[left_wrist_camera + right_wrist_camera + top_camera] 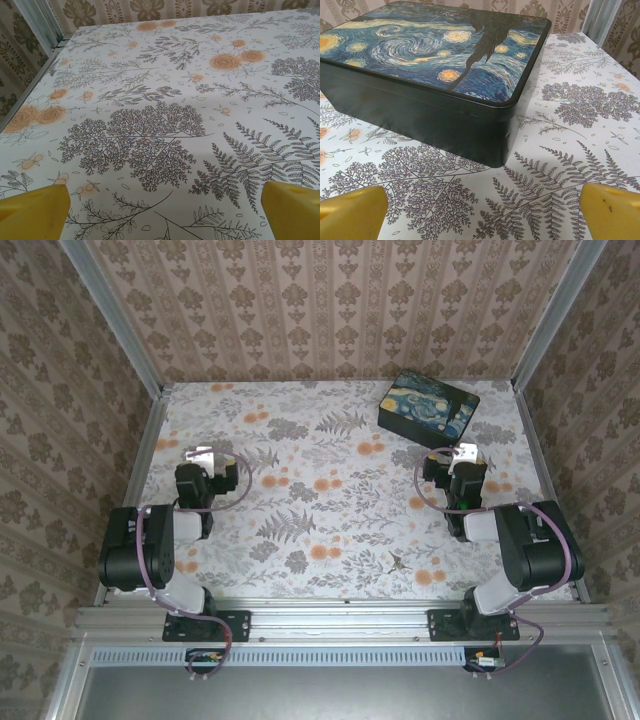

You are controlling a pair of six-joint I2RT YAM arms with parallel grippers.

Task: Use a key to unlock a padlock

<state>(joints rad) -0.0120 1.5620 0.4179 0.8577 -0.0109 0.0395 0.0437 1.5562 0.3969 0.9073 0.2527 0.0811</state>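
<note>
Since the box [429, 409] is closed, its contents are hidden.

- Soft, even light fills the enclosure in the top view. The floral tablecloth [330, 490] reads bright and slightly washed out, with fine detail grainy.
- Shadows under the left arm [135, 545] and right arm [535, 540] are faint and soft-edged. A metal plate [200, 454] at the left wrist glares white.
- Left wrist view: the print is crisp mid-frame. The yellow fingertips [35, 212] of the left gripper [165, 212] sit blurred in the bottom corners.
- Right wrist view: the painted box [430, 55] carries a dull sheen on its lid, and its side wall is near-black in shade. The right gripper [482, 212] shows out of focus.
</note>
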